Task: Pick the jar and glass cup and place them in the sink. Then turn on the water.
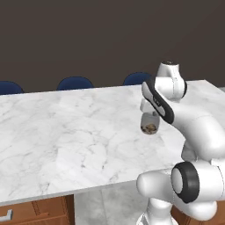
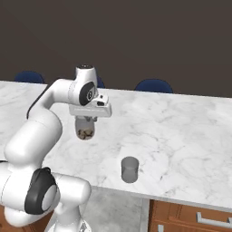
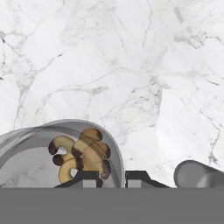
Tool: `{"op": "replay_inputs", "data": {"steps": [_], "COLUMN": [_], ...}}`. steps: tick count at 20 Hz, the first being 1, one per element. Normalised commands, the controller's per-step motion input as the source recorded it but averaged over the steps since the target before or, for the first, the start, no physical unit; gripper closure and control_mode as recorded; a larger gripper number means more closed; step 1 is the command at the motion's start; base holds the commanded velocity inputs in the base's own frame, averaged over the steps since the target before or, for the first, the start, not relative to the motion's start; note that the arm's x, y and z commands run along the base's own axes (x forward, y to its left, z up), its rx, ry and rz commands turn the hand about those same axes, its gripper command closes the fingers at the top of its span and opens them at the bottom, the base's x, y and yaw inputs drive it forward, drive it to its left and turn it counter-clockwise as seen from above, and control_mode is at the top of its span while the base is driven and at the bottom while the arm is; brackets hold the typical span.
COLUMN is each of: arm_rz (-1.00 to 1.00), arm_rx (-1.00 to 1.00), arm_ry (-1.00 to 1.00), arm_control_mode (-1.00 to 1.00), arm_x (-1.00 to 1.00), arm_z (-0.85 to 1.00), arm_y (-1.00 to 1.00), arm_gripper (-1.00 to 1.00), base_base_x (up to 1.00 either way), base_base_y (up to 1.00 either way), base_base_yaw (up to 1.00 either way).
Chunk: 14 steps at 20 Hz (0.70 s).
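The jar [image 1: 149, 125], clear glass with brown-golden bits inside, hangs straight under my hand over the white marble counter [image 1: 66, 140]. My gripper [image 3: 112, 177] is shut on it. In the hand view the two dark tips stand close together astride the right wall of the jar [image 3: 83, 157]. From the right base camera the jar [image 2: 84, 130] sits below the gripper [image 2: 85, 119]. The glass cup [image 2: 130, 169], a plain grey tumbler, stands upright near the counter's front edge, to the right of the jar and apart from it; the glass cup [image 3: 199, 174] also shows in the hand view's lower right corner. The sink and faucet are out of view.
Blue chair backs [image 1: 74, 82] line the far side of the counter. The front edge [image 2: 136, 194] runs close in front of the cup, with wooden drawers [image 2: 195, 217] beneath. Open marble spreads to the left [image 1: 52, 132] and right [image 2: 190, 145].
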Motion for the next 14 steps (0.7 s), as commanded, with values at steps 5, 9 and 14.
{"op": "replay_inputs", "data": {"steps": [5, 9, 14], "arm_rz": [0.00, 0.00, 0.00], "arm_rx": [0.00, 0.00, 0.00], "arm_ry": [0.00, 0.00, 0.00], "arm_control_mode": [-1.00, -1.00, -1.00], "arm_x": [-0.23, -0.18, -0.30], "arm_z": [0.11, 0.17, 0.14], "arm_y": [-0.01, 0.00, -0.01], "arm_gripper": [1.00, 1.00, 1.00], "base_base_x": [0.00, 0.00, 0.00], "base_base_y": [0.00, 0.00, 0.00], "base_base_yaw": [0.00, 0.00, 0.00]}}
